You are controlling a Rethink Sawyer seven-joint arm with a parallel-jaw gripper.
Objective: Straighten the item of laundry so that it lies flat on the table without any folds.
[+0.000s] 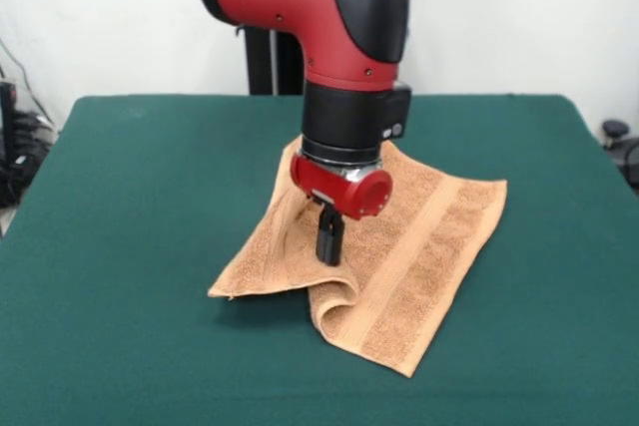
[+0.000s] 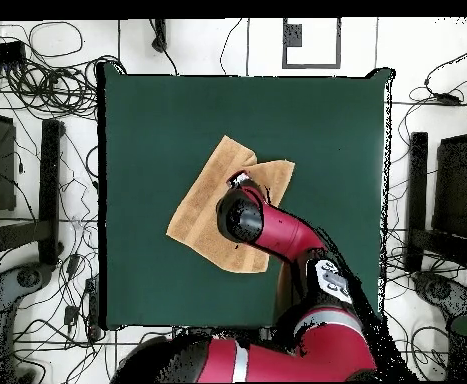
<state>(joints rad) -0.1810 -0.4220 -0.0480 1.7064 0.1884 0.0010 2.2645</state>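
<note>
The item of laundry (image 1: 419, 246), a light orange-tan terry towel, lies crumpled near the middle of the green table (image 1: 120, 246). One part is doubled over, with a rolled fold at its near edge (image 1: 334, 311), and its left flap sits slightly raised, casting a shadow. A flat woven band runs along its right side. My gripper (image 1: 329, 246) comes down at a tilt onto the towel's middle, its black fingers pressed together on the cloth. In the overhead view the towel (image 2: 199, 218) shows as a skewed shape with a folded corner (image 2: 275, 176), and the arm's wrist (image 2: 242, 218) hides the gripper.
The red and black arm (image 1: 329, 7) stands over the towel's far part. Wide green table (image 2: 147, 120) surrounds the towel on all sides. Cables and dark stands (image 2: 47, 190) lie on the floor beyond the table's edges.
</note>
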